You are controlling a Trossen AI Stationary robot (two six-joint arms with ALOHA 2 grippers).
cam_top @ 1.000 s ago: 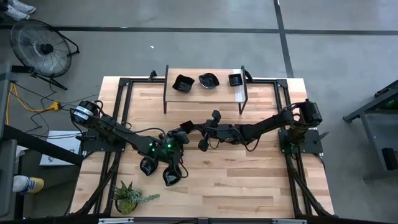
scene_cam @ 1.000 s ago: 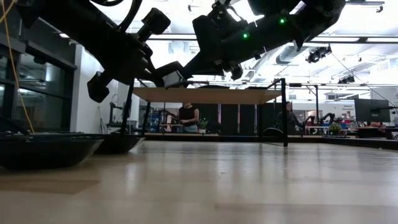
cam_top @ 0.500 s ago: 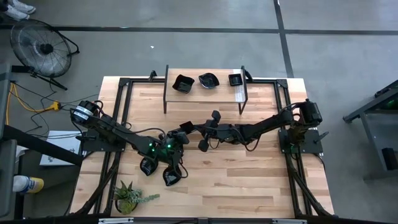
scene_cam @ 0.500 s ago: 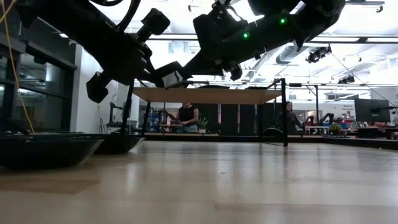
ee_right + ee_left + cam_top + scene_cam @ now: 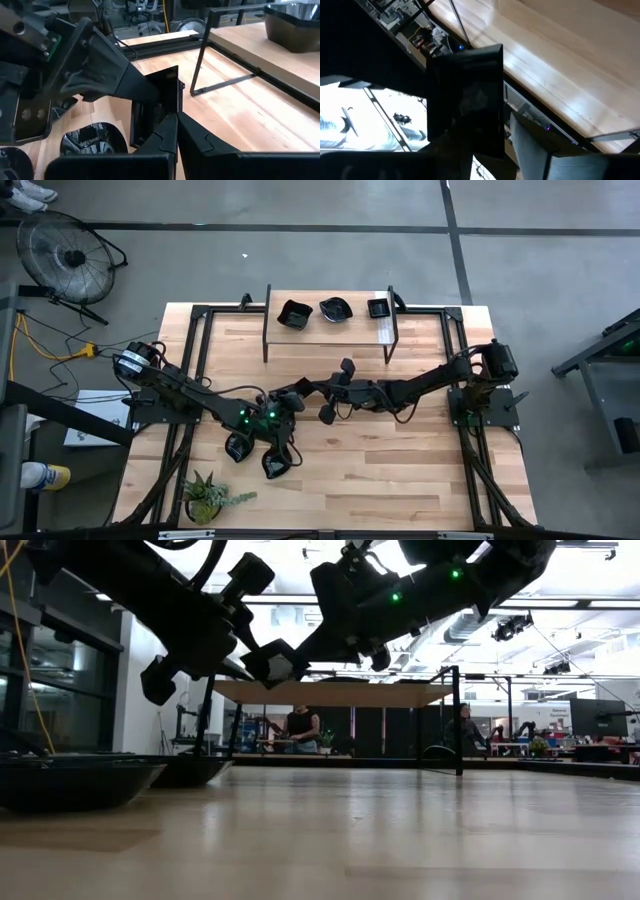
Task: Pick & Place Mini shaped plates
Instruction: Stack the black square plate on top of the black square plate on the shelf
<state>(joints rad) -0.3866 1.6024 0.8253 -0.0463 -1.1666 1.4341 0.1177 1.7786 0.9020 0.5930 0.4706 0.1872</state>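
A small square black mini plate (image 5: 159, 92) hangs on edge in the air over the table's middle (image 5: 299, 386), between my two grippers. My right gripper (image 5: 176, 131) reaches in from the right and is shut on it. My left gripper (image 5: 287, 397) comes from the left; its dark fingers (image 5: 127, 82) stand spread at the plate's opposite side. The left wrist view shows the plate (image 5: 467, 95) face on. Two more black plates (image 5: 238, 446) (image 5: 276, 464) lie on the table under the left arm. My right gripper pinches the plate's edge (image 5: 169, 111) between its two fingers, coming about level from the table's right side. The plate is lifted clear of the table and stands on edge. My left gripper: its fingers lie against or right beside the plate's face (image 5: 150, 90); whether they touch, I cannot tell.
A raised wooden shelf (image 5: 330, 330) at the far edge carries three black plates (image 5: 294, 314) (image 5: 335, 310) (image 5: 378, 308). A green potted plant (image 5: 205, 498) stands at the near left corner. The right and near parts of the tabletop (image 5: 400, 460) are bare wood.
My left gripper's fingers have spread apart at the plate in the low view. Both arms and the plate have kept their place in the air.
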